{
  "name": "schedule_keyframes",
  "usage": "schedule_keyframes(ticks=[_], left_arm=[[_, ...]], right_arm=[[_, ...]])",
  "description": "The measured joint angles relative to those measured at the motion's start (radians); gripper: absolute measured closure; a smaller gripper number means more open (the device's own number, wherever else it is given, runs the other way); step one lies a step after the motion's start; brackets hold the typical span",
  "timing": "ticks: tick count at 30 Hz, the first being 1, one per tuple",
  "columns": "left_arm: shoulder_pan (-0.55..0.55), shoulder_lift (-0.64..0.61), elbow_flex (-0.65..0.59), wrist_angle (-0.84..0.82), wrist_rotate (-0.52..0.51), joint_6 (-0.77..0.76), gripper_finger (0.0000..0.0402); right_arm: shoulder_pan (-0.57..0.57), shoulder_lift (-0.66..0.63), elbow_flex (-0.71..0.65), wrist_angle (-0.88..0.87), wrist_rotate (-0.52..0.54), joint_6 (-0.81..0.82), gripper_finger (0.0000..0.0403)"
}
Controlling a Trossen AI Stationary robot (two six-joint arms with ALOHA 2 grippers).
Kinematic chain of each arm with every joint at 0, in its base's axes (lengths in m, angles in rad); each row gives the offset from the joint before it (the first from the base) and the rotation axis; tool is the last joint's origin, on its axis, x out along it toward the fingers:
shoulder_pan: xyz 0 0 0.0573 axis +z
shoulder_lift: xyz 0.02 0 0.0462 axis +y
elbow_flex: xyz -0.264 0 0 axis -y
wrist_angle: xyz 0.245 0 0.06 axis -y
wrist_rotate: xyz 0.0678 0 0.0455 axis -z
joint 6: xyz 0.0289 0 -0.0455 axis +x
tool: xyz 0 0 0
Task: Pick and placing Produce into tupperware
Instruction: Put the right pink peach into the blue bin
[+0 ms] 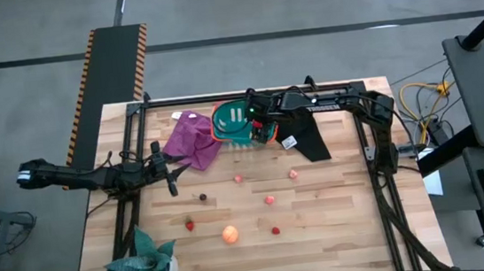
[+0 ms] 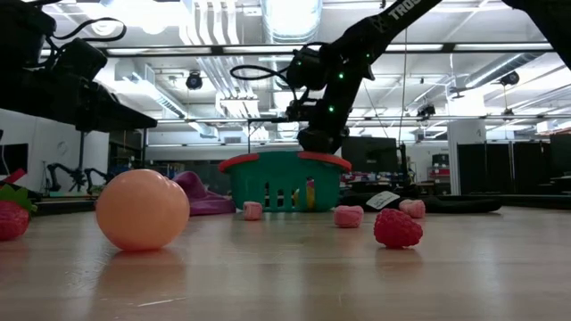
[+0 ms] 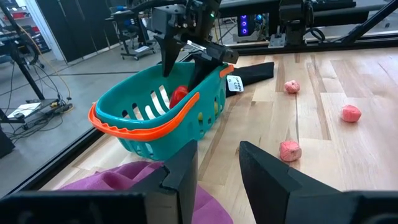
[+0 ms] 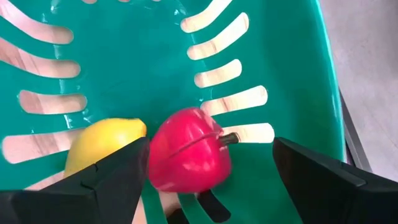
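At the near edge of the table, as seen from above, a green spiky plant is located at the left corner. Just beyond it, an orange-peach ball is positioned on the wood, flanked by two small red pieces, one toward the left and one toward the right. Farther in, a small dark piece and three pink pieces are scattered across the middle of the table, all well apart from one another. The left gripper is held over the left side of the table, beside a purple cloth; in its wrist view its fingers are seen parted by a narrow gap with nothing between them, above the edge of the cloth. To the right of the cloth, toward the far edge, the teal-green tupperware with its orange rim is placed, touching the cloth on one side. A black cloth with a small white tag is spread just to the right of it. The right gripper is lowered into the tupperware from above, with the right arm reaching in from the far right corner. In the right wrist view, its fingers are seen spread wide, released, with nothing clamped between them. Directly below them, a red pepper is lying on the slotted bottom of the container, touching a yellow lemon-like piece beside it.
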Motion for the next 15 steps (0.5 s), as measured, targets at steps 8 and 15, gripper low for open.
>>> schedule_keyframes(ticks=[8, 15], left_arm=[[0.0, 0.0, 0.0, 0.0, 0.0, 0.0, 0.0296], [0.0, 0.001, 0.0, 0.0, 0.0, 0.0, 0.0296]], right_arm=[[0.002, -0.111, 0.0, 0.003, -0.01, 0.051, 0.0074], [0.032, -0.243, -0.005, -0.013, -0.113, 0.151, 0.0074]])
